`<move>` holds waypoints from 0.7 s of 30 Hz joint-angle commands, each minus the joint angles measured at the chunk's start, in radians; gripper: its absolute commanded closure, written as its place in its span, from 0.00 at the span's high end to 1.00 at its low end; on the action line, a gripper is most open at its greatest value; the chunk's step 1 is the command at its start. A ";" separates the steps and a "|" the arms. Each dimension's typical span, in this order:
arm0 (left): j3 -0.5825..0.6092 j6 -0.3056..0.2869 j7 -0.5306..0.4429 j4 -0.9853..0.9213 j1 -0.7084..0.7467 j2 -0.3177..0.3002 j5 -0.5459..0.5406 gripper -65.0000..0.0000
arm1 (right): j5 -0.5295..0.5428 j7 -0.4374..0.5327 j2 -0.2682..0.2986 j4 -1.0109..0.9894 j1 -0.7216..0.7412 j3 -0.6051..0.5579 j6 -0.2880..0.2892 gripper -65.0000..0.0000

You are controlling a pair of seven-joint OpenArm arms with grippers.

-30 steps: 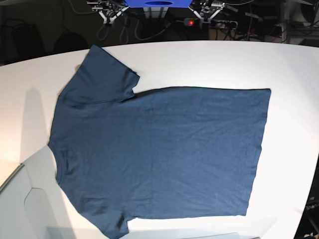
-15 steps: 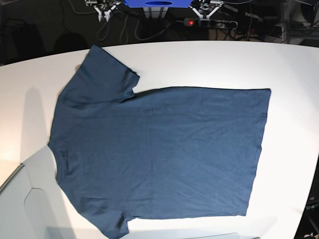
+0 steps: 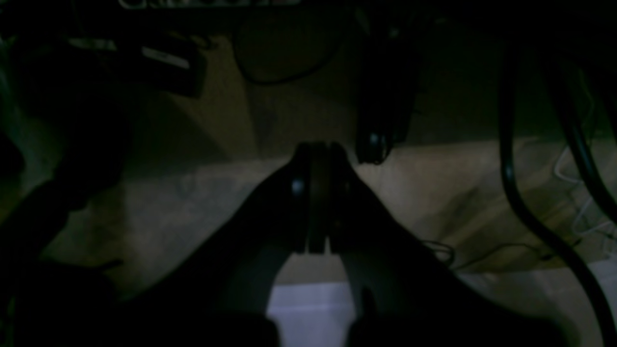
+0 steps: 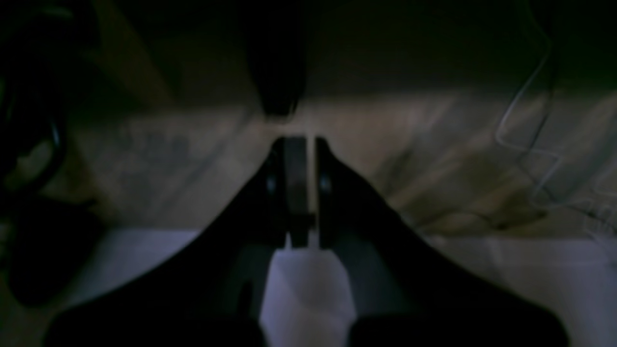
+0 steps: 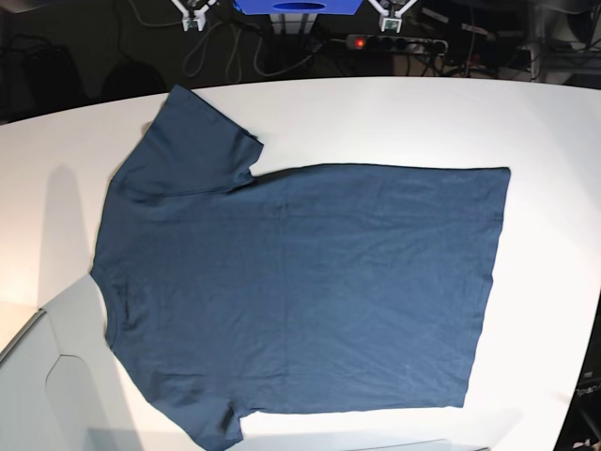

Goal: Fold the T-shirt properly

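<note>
Base view: the T-shirt (image 5: 300, 291) is being shown spread flat on the white table (image 5: 394, 122), collar toward 9 o'clock. No fold is being made yet. Both the left gripper (image 3: 315, 202) and the right gripper (image 4: 296, 193) are being held pressed together, empty; an edge is probably to be grasped next.

The T-shirt (image 5: 300, 282) runs off the base view's bottom edge at about seven o'clock, where its lower sleeve is cut short; its collar side lies flat, so no label shows. Both arms are nearly out of that view, only pale tips at twelve o'clock. The right wrist view is dim and smeared: the thin wires (image 4: 525, 120) at three o'clock blur into the floor. In the left wrist view the dark clutter (image 3: 144, 58) at ten o'clock is too murky to name.
</note>
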 commanded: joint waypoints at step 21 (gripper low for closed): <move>-0.065 0.003 -0.007 1.117 0.605 -0.228 -0.278 0.00 | -0.001 -0.415 0.115 1.438 -0.584 0.114 0.014 0.00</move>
